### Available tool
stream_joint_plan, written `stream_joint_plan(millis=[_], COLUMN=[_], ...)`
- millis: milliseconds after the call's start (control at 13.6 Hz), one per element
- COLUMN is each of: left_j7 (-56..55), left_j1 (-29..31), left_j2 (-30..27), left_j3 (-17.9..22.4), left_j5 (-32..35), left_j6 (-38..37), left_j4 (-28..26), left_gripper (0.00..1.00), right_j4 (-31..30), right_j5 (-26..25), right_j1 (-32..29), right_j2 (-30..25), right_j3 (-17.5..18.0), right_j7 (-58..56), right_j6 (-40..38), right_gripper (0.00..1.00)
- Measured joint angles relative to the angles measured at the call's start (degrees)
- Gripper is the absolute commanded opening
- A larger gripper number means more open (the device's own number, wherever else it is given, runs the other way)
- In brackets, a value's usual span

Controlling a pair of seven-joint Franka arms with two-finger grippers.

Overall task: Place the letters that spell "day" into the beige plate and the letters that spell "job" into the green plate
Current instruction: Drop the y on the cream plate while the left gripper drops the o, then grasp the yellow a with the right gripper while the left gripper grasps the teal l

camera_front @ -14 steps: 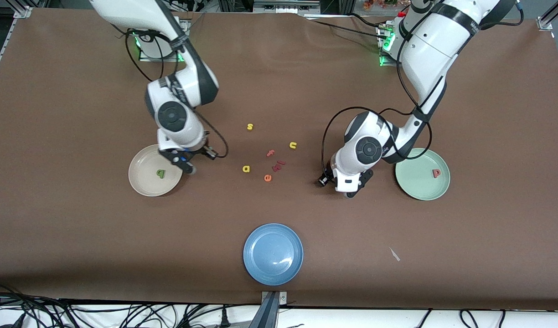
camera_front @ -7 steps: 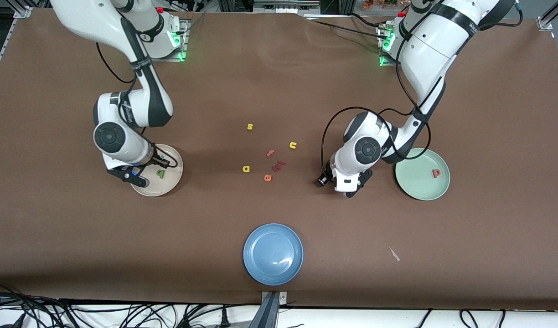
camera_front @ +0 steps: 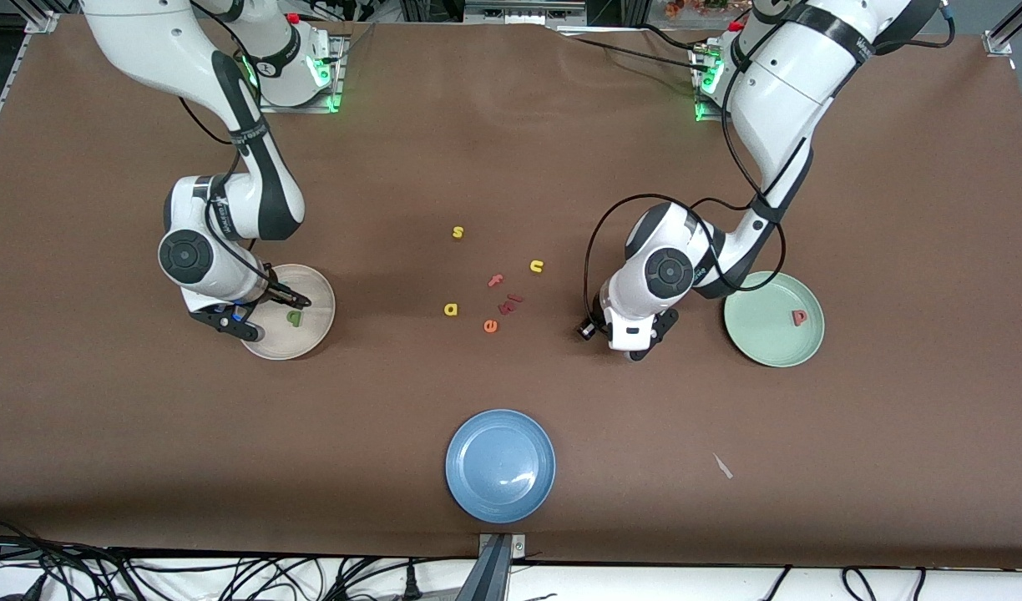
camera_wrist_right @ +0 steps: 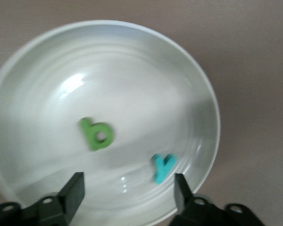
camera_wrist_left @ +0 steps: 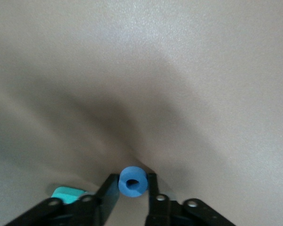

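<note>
My right gripper hangs open over the beige plate. In that plate lie the green d and the teal y, both free of the fingers. From the front, the right gripper covers the plate's edge toward the right arm's end, beside the d. My left gripper is shut on the blue ring o, low over the brown table. The teal j lies right beside one finger. The left gripper sits between the loose letters and the green plate, which holds the pink-red b. The yellow a lies on the table.
Loose letters at mid-table: a yellow s, a yellow u, a pink f, an orange e and dark red pieces. A blue plate sits nearest the front camera. A white scrap lies nearby.
The right arm swung from the plate's letter-side edge over the beige plate, opened and let go of the teal y. The left gripper closed on the blue o.
</note>
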Motion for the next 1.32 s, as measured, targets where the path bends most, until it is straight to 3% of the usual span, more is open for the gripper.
stream_joint_plan(millis=[147, 440, 733, 806, 880, 1026, 1100, 1246, 1320], left_j7=[-0.01, -0.07, 3.93, 7.53, 12.56, 22.56, 26.98, 33.85, 35.43], left_j1=[0.01, 1.21, 9.02, 12.15, 15.58, 22.13, 25.17, 29.9, 31.36], left_j2=[0.14, -0.63, -8.55, -10.69, -12.18, -12.8, -12.4, -10.69, -9.26], left_j3=[0.03, 0.2, -0.93, -1.4, -1.6, -1.54, -1.48, -1.4, -1.43], left_j5=[0.0, 0.0, 0.0, 0.01, 0.01, 0.03, 0.05, 0.58, 2.16], left_j6=[-0.01, -1.42, -18.9, -24.74, -29.68, -32.72, -32.72, -31.54, -30.11], left_j4=[0.0, 0.72, 2.05, 1.98, 1.69, 0.47, -0.19, -1.11, -1.36], left_gripper=[0.03, 0.02, 0.02, 0.02, 0.02, 0.02, 0.05, 0.18, 0.31], right_j4=[2.22, 6.96, 11.84, 13.17, 14.78, 17.83, 18.73, 19.37, 19.44], right_j5=[0.03, 0.04, 0.02, -0.16, -0.62, -1.92, -1.93, -1.93, -1.93], right_j1=[0.11, 1.5, 5.35, 6.44, 7.53, 9.58, 10.14, 10.43, 10.44], right_j2=[-2.33, -3.64, -2.02, -0.5, 1.55, 5.91, 7.66, 10.4, 11.78], right_j3=[3.42, 11.28, 12.96, 13.02, 13.05, 13.06, 13.06, 13.05, 13.04], right_j7=[-0.09, 0.02, -0.44, -0.85, -1.1, -1.13, -1.13, -1.09, -0.93], right_j6=[-2.9, -4.17, -4.39, -4.38, -4.34, -4.14, -3.64, -1.21, 0.89], right_gripper=[1.0, 1.0, 0.99, 0.93, 0.81, 0.62, 0.61, 0.59, 0.59])
